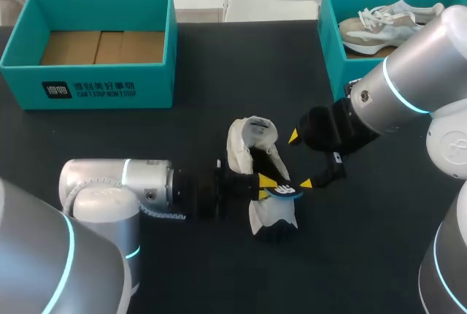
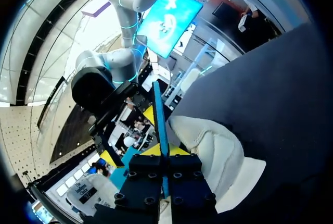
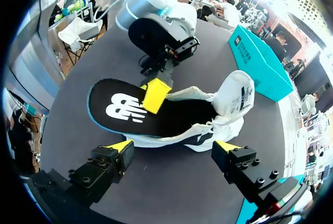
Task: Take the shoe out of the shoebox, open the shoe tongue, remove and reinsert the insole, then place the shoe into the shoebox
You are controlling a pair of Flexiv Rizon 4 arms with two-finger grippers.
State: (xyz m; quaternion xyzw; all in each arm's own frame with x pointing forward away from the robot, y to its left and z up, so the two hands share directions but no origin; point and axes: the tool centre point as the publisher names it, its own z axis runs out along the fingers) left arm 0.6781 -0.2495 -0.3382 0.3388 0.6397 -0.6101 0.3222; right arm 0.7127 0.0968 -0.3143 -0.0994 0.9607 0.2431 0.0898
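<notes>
Head view: the shoe (image 1: 252,139) lies on the surface (image 1: 146,131). The left pincer (image 1: 267,185) clamps the insole (image 1: 287,191), and the right pincer (image 1: 300,159) gapes beside it. The teal shoebox (image 1: 87,87) bears black print.

Left wrist view: insole edge-on.

Right wrist view: a white logo marks the insole, which seems half out. Draw it lengthwise, with the right pincer open and clear of the shoe.

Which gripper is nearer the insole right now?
Left. The left gripper is shut on the insole, which sticks out of the shoe; the right gripper hangs open nearby, not touching it.
</notes>
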